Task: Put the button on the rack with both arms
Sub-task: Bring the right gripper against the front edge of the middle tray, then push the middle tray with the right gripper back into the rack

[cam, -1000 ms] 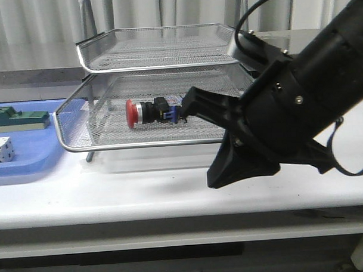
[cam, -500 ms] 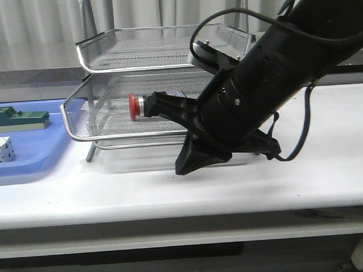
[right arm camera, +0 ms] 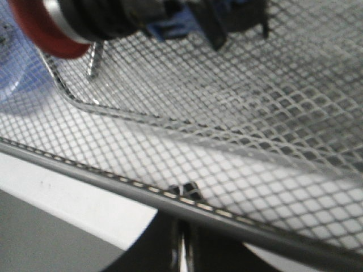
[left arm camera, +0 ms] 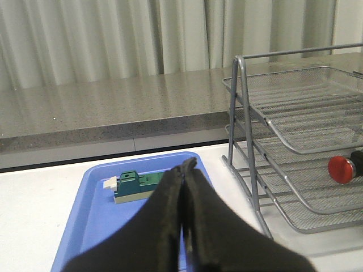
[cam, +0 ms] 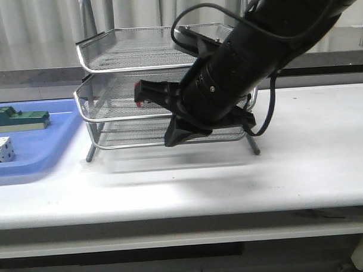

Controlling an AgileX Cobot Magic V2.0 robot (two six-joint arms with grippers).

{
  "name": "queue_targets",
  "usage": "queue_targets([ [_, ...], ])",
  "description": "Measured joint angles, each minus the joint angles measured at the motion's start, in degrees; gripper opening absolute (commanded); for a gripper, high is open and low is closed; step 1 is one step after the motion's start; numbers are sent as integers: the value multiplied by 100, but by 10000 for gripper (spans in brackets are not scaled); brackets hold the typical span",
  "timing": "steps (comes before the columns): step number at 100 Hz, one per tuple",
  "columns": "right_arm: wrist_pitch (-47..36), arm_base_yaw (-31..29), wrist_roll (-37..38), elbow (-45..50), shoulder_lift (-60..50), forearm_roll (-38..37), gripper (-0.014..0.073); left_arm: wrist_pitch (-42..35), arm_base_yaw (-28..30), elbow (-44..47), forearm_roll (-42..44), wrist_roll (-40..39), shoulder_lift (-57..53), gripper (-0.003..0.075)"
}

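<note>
Now, button [cam: 138, 93]: lay in the rack's [cam: 109, 117] middle tray, toward the table's back edge, red head facing the left edge, long axis running left-right.
Right gripper [cam: 145, 95]: clenched, empty, fingers at the middle tray's front edge, short of the button.
Left gripper [left arm camera: 184, 170]: clenched, empty, over the blue tray [left arm camera: 96, 218], farther from the button.

A blue tray [cam: 33, 162] is seen at the left of the white table [cam: 302, 167]. A green block [cam: 17, 119] lies in it, farther back, and what seems a white dotted cube [cam: 1, 149] nearer.
</note>
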Motion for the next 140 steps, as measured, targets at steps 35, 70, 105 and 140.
queue_targets([
  [35,-90,-120,0,-188,69,-85,-69,0,0,0,0,0,0,-21],
  [70,-170,-139,0,-200,69,-207,-69,0,0,0,0,0,0,-21],
  [105,369,-139,0,-211,-103,-265,-60,0,0,0,0,0,0,-21],
  [140,862,-139,-10,143,-970,-589,-60,0,0,0,0,0,0,-21],
])
